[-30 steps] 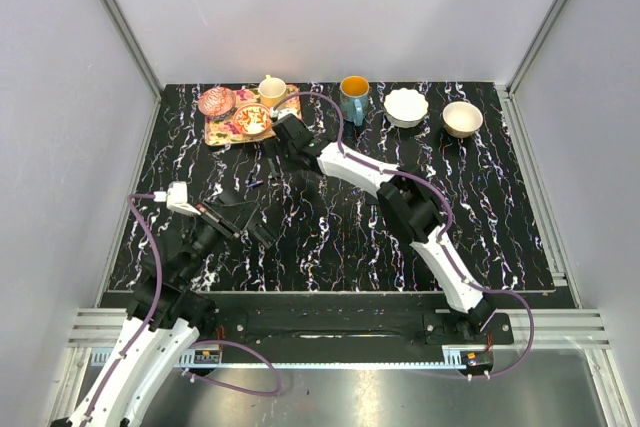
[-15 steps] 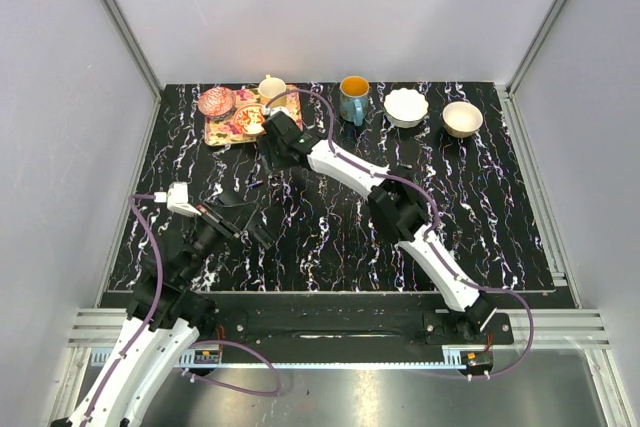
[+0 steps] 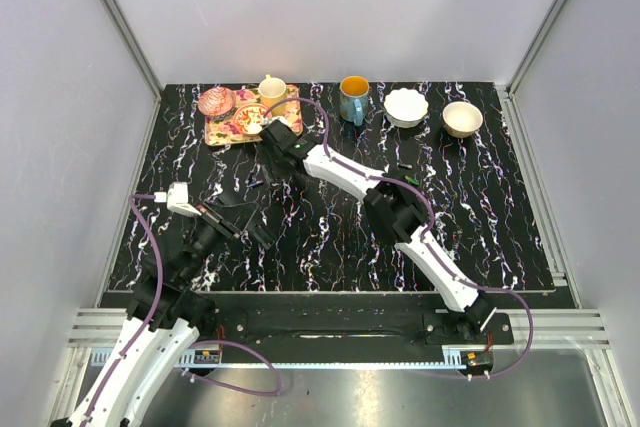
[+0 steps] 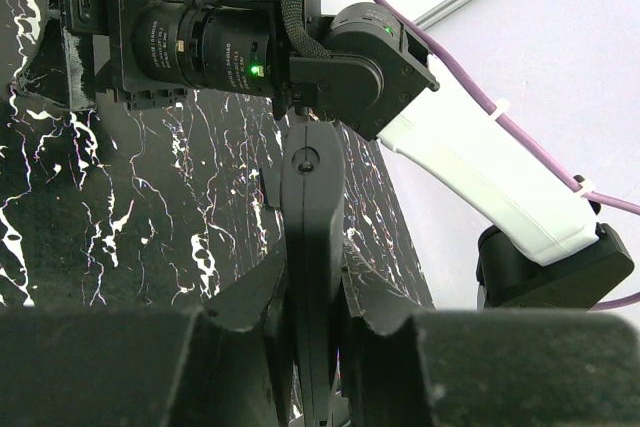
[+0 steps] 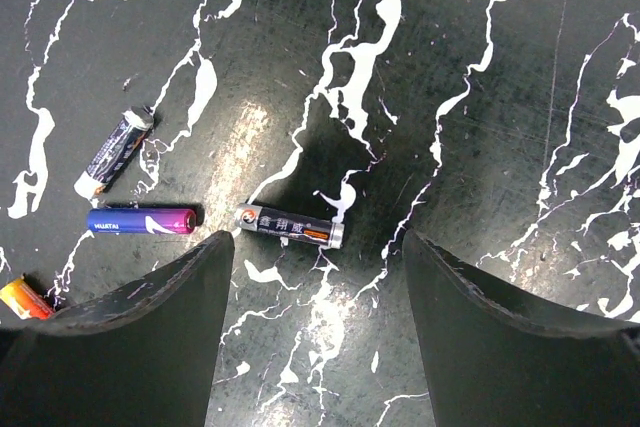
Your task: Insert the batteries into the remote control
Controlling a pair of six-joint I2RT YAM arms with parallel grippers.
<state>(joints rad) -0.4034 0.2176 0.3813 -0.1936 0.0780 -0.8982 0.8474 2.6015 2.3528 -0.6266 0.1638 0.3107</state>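
Your left gripper (image 4: 310,319) is clamped on the remote control (image 4: 312,209), pinching the slim black body edge-on near one end, up off the table (image 5: 500,67). It looks like stiff, light plastic, so it can likely twist in a grip that narrow. Can't tell whether the battery bay is open.

Your right gripper (image 5: 316,247) hangs wide and empty over loose cells on the marble. The black battery (image 5: 290,227) lies between the fingers, the blue battery (image 5: 140,220) just left of it. A black-and-white battery (image 5: 112,155) sits farther up-left, and an orange battery (image 5: 22,299) shows at the frame edge.

Expect these to be small, light, rigid and smooth (they'll roll or squirt out). The black one lies roughly along your closing line, so you'd pinch it end to end. Better to turn the wrist and take it across mid-barrel, pads on the long sides.
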